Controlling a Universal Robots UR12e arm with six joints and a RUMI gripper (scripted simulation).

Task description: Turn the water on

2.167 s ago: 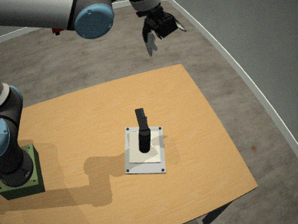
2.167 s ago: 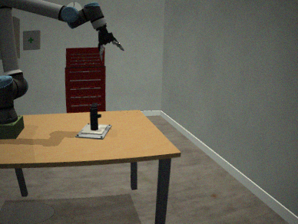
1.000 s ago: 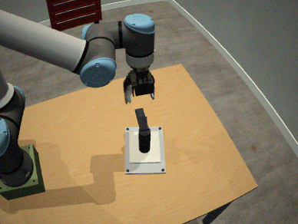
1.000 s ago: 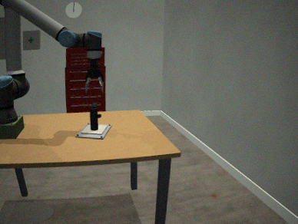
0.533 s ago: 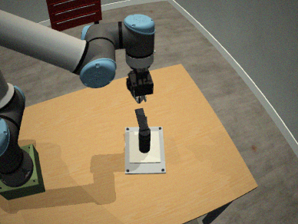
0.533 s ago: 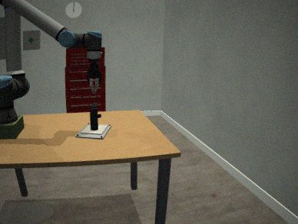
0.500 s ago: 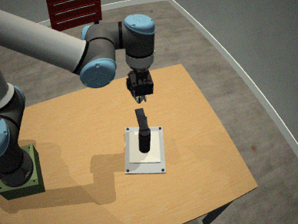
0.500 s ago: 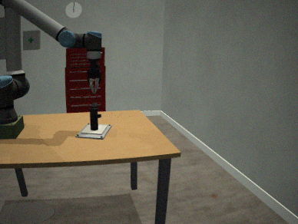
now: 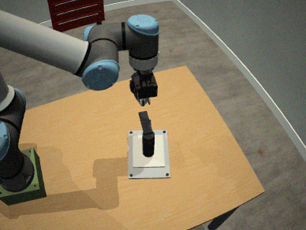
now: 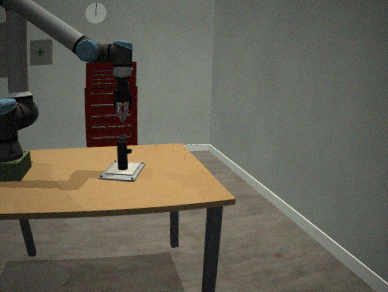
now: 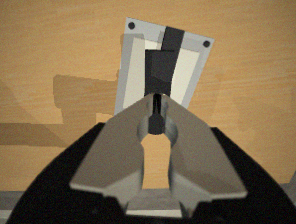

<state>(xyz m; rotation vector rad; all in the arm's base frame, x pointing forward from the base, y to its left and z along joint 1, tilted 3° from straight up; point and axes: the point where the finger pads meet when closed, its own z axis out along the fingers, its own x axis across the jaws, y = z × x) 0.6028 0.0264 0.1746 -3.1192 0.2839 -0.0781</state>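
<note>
Black tap [image 9: 147,143] sits on its plate [image 9: 134,173] mid-table, lever [image 9: 144,120] pointing toward 12 o'clock, not lifted yet. Gripper [image 9: 145,103] is pinched closed on nothing, hovering just above the lever tip. Whole lift left to do.

No words, brand names or numbers can be read anywhere. The one sign is a green cross on a pale square plaque [image 10: 40,52] on the back wall, at about ten o'clock in the exterior view. At eleven o'clock hangs a round wall clock [image 10: 95,12], its dial too small to show numerals.
</note>
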